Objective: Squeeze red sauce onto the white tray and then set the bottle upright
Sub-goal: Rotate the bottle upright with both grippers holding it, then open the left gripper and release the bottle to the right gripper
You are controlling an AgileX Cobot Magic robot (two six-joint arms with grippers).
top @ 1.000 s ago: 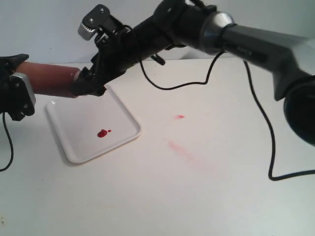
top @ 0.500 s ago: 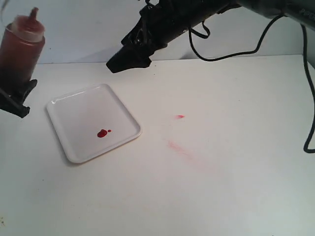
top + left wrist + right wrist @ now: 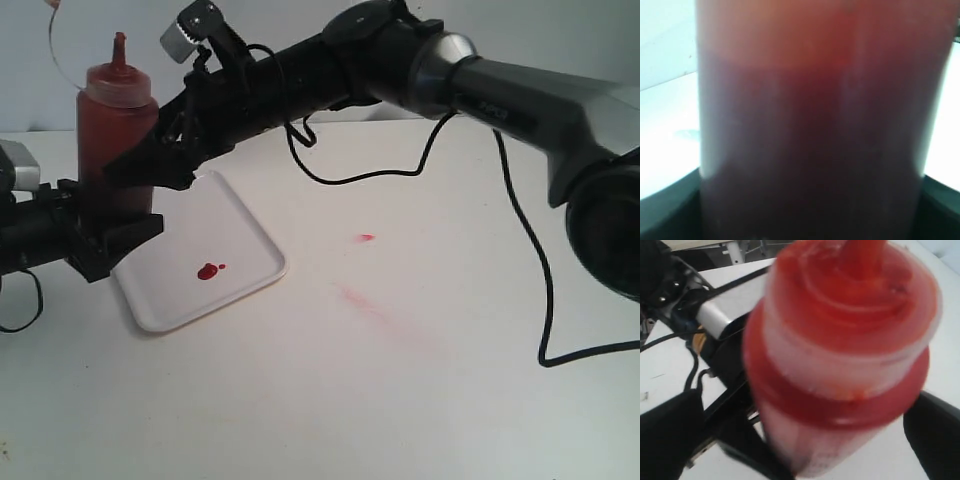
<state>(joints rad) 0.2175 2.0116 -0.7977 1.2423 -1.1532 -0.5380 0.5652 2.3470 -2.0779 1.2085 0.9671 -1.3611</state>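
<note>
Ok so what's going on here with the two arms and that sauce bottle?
The left pincer grips the bottle low on its body and holds it upright at the left end of the white tray. The right pincer is open around the bottle's upper part. A blob of red sauce already lies on the tray. Whether the bottle's base rests on anything is hidden.
</note>
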